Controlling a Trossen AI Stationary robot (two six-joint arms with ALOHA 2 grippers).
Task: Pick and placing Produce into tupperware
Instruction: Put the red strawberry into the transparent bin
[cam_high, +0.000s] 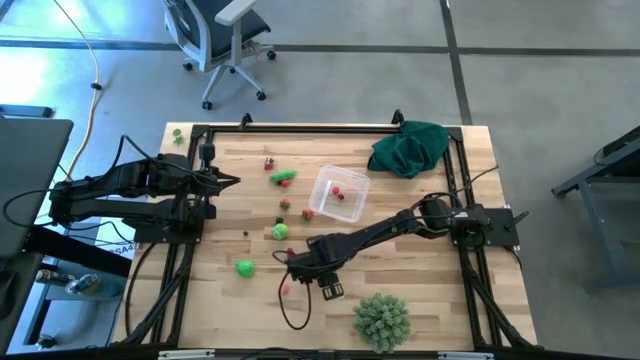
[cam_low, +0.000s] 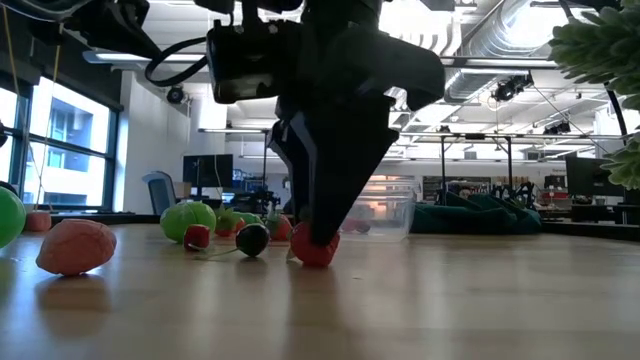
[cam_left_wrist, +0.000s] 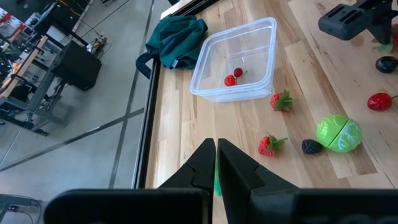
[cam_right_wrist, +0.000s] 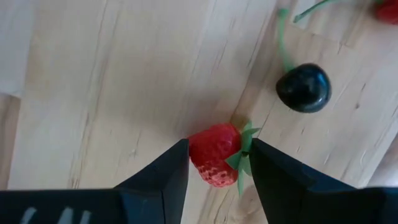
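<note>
Red toy strawberry (cam_right_wrist: 214, 154) sits between right gripper (cam_right_wrist: 216, 163) spread fingers on wooden counter (cam_high: 420, 290). You pinch next, then carry to clear plastic tupperware (cam_high: 338, 194). Left gripper (cam_left_wrist: 216, 152) pressed together, idle at counter edge.

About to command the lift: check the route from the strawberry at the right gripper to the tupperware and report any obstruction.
Nothing visible blocks it. The right gripper straddles the strawberry, fingers on either side. Between it and the tupperware lies only bare table; the dark cherry lies off to one side, low enough to pass over.

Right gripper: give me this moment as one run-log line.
right gripper open astride strawberry on table | left gripper shut, waiting at left edge | tupperware holds cherry
</note>
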